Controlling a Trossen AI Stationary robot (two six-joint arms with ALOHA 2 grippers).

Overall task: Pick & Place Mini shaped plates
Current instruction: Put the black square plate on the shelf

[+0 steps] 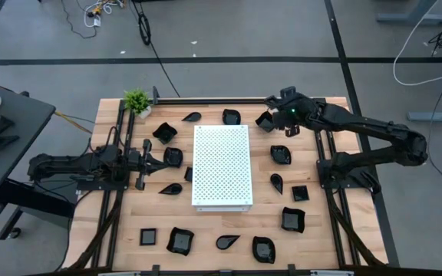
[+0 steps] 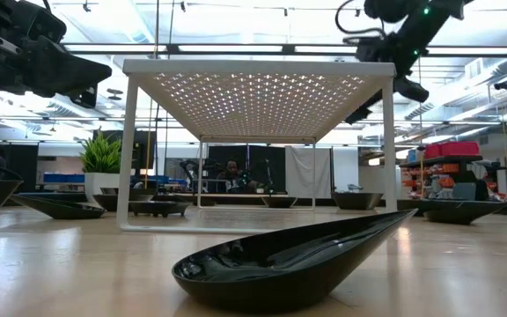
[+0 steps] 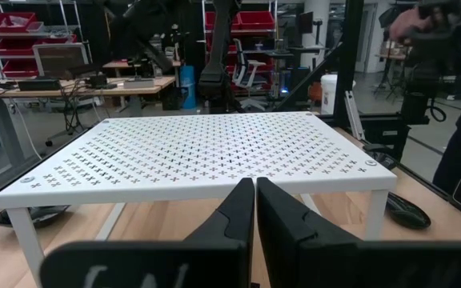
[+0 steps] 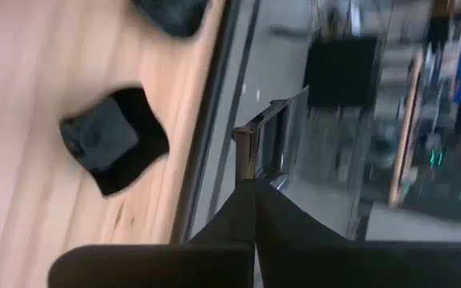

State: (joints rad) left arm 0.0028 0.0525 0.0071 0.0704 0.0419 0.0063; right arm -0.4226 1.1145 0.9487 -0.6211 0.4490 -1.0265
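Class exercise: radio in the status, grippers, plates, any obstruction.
Left gripper shut, empty, facing the white board. Right gripper shut on a mini plate, raised at the far right corner. Mini plates scattered on the table around the board.

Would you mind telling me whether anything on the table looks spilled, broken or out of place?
Nothing stands out. The small black plates lie scattered around the white board, none visibly broken; the potted plant stands upright at a corner.

My surface (image 1: pixel 229 226) is pale wooden planks. A white perforated board (image 1: pixel 221 165) stands on legs at its middle. Glossy black mini shaped plates (image 1: pixel 180 240) lie scattered around the board on every side, square, leaf-shaped and wavy-edged. A small green potted plant (image 1: pixel 137 101) sits at one far corner.
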